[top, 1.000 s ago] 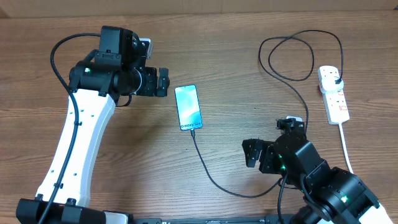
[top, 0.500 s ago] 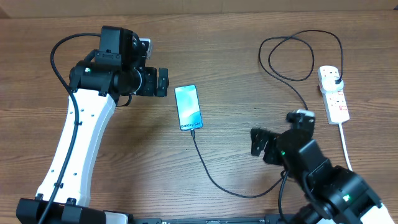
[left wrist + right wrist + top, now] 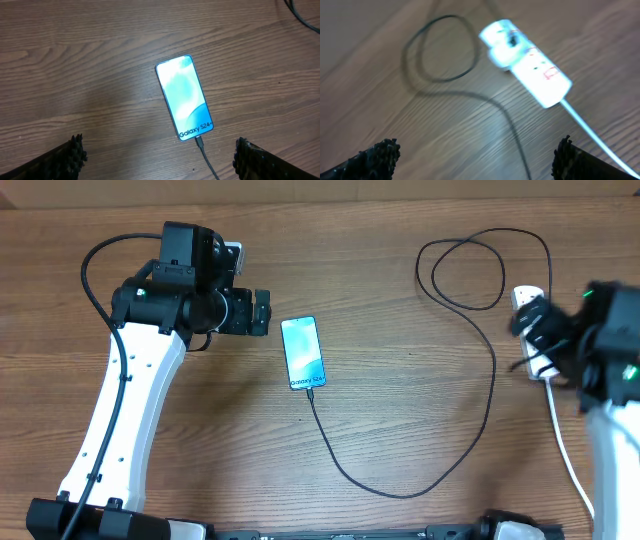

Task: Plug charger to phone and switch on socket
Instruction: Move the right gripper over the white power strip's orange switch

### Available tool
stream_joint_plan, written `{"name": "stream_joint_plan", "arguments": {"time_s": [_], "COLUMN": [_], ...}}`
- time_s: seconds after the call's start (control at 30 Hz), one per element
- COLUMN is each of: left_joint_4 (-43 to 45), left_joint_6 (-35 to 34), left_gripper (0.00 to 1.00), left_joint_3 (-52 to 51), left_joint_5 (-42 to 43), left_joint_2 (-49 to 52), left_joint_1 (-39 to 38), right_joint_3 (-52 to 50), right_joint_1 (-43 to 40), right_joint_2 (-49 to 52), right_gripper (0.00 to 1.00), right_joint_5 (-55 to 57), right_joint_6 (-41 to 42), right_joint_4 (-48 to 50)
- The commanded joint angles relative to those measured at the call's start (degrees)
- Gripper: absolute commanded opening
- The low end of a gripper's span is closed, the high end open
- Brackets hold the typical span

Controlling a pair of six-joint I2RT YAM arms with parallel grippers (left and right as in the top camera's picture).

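The wooden bench (image 3: 400, 270) fills every view. The white left arm (image 3: 130, 390) reaches up from the near edge, with its black wrist just left of the phone (image 3: 303, 352). The left jaws are spread wide and grip nothing; from the wrist camera the phone lies on the bench ahead of them, apart from both tips. The right arm (image 3: 605, 350) (blurred in the overhead view) is far to the phone's right, over the power strip (image 3: 527, 65). The right jaws are also spread wide and empty, clear of the strip.

The strip lies flat far right of the phone, with red switch marks (image 3: 550, 72) on top and its thick white cord (image 3: 565, 455) running toward the near edge. Whether a switch is on cannot be told. The phone lies face up with its blue screen lit. The black charger cable (image 3: 494, 380) leaves the phone's near end, curves right, and loops beside the strip. Its white plug (image 3: 510, 40) sits in the strip's far half, and its connector (image 3: 199, 141) is at the phone's port.
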Motion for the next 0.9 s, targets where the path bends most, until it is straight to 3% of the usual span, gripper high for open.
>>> {"name": "stream_joint_plan", "arguments": {"time_s": [0.0, 0.07, 0.13, 0.17, 0.2, 0.23, 0.63, 0.87], "left_joint_4": [0.07, 0.07, 0.07, 0.07, 0.07, 0.07, 0.07, 0.07], "left_joint_6": [1.51, 1.51, 1.51, 1.51, 1.51, 1.51, 1.51, 1.51], "left_gripper": [1.0, 1.0, 1.0, 1.0, 1.0, 1.0, 1.0, 1.0], "left_joint_3": [0.85, 0.85, 0.85, 0.85, 0.85, 0.85, 0.85, 0.85], "left_joint_5": [-0.39, -0.39, -0.39, -0.39, -0.39, -0.39, -0.39, -0.39], "left_joint_2": [0.59, 0.59, 0.59, 0.59, 0.59, 0.59, 0.59, 0.59], "left_joint_1": [-0.17, -0.17, -0.17, -0.17, -0.17, -0.17, -0.17, -0.17], "right_joint_3": [3.08, 3.89, 4.33, 4.33, 4.33, 4.33, 4.52, 4.5], "right_joint_1": [-8.13, -10.78, -12.9, -13.73, -14.58, -15.34, -17.75, -17.75], "right_joint_2": [8.02, 12.44, 16.81, 18.78, 20.55, 22.18, 33.57, 34.88], "right_gripper": [0.96, 0.86, 0.56, 0.21, 0.08, 0.03, 0.04, 0.04], "right_joint_5": [-4.15, -4.15, -4.55, -4.57, -4.59, -4.63, -5.92, -6.54], "right_joint_6": [-2.03, -1.66, -1.16, -0.17, 0.9, 1.79, 2.71, 2.71], "right_joint_4": [1.81, 3.34, 5.7, 7.15, 8.48, 9.86, 23.98, 25.75]}}
